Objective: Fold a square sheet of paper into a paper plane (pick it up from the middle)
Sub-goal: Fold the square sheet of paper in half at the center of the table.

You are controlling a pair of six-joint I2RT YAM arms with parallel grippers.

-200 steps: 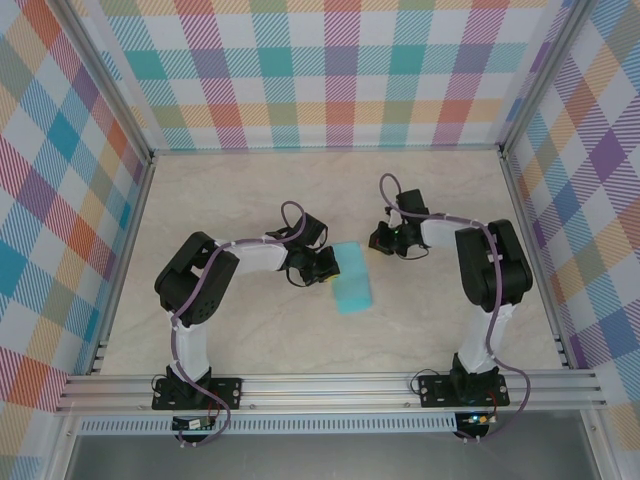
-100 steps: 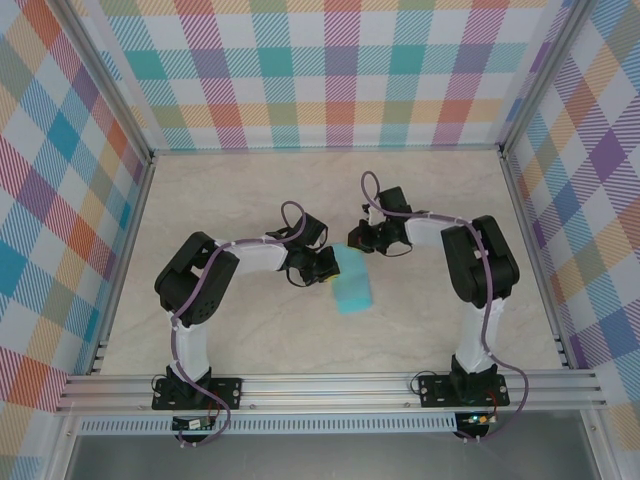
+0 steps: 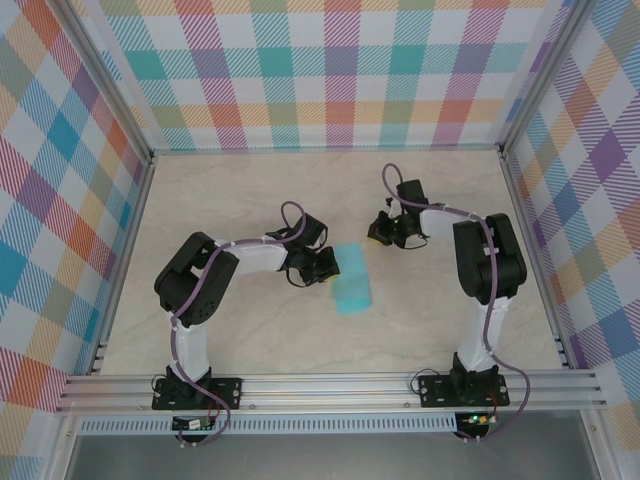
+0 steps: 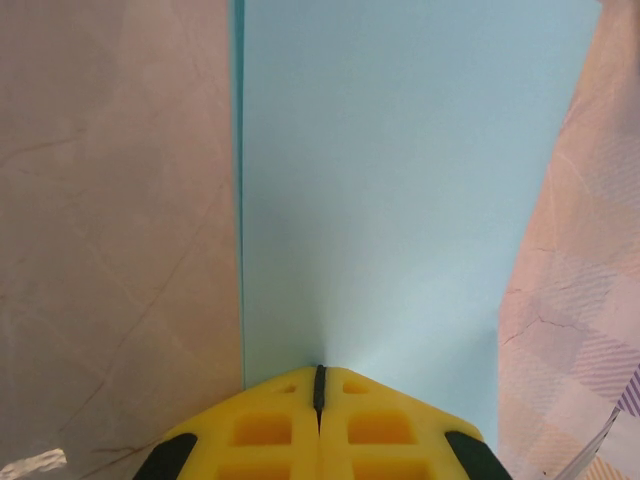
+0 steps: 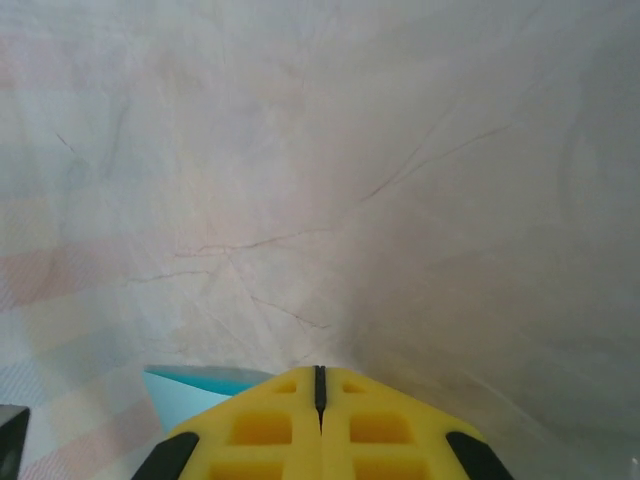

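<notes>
Insp. note for you, op.: in the top view the sheet (image 3: 352,279) lies folded over on the desk (image 3: 250,330), approx. at centre, a shade toward 4 o'clock. It reads as a plain turquoise oblong rather than a square, w/ its long axis approx. 12-to-6 and a slight lean. Your left tool (image 3: 325,266) sits at the sheet's 10 o'clock, against its long left edge. In the left wrist view the yellow fingers (image 4: 270,425) are pressed together and the seam is a thin dark line, so that tool is closed. Its tip is over the sheet's near end, close to the edge that runs up toward 12 o'clock. A thin darker strip runs along that edge. I can't tell whether the tip touches the paper or sits just above it; the paper is not pinched between the fingers. Your right tool (image 3: 378,230) is at the sheet's 1 o'clock, near its far right corner, w/ bare desk between them. In the right wrist view its fingers are likewise together, closed on nothing, w/ the tip over bare marbled desk. One turquoise corner of the sheet shows at approx. 8 o'clock of that tip. Both arms bend inward toward desk centre, the left from 8 o'clock and the right from 4 o'clock. The sheet's surface is smooth and unmarked.
</notes>
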